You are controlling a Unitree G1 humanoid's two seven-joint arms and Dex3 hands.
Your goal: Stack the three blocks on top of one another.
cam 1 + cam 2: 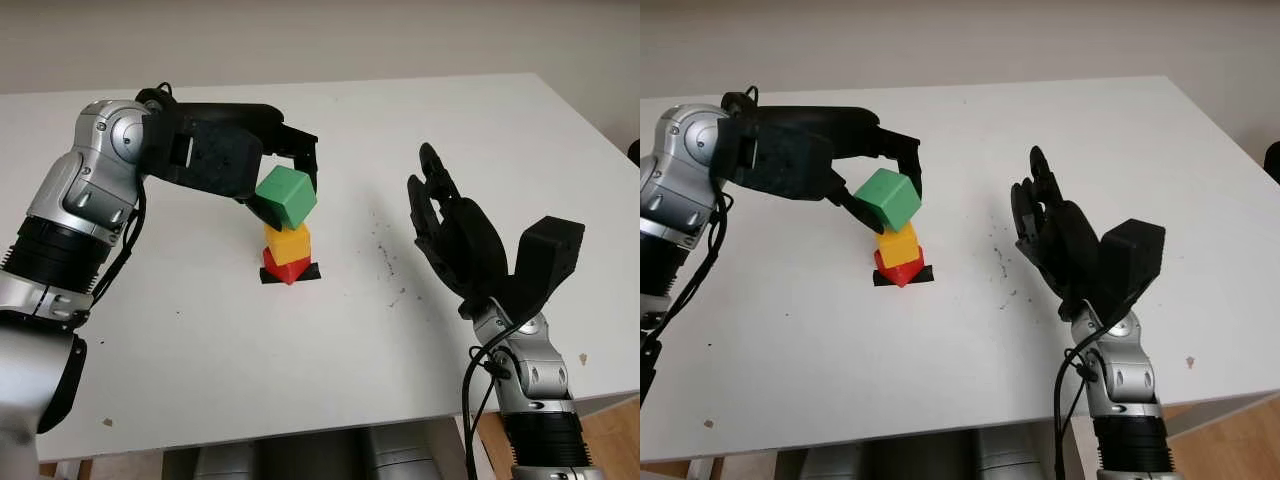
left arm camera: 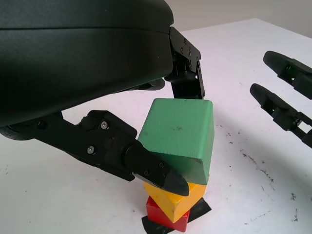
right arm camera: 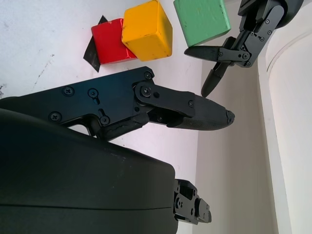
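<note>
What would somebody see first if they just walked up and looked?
Probably the bright green wooden cube, tilted and pinched in the robot's black left hand just above a small tower at the middle of the white table. That tower is a yellow cube sitting on a red cube. To the right, the black right hand is open above the table.

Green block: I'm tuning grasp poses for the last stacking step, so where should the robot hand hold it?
Pinch the green block on two opposite side faces, coming from the left as the left robot hand does. That leaves its underside free above the yellow block.
</note>
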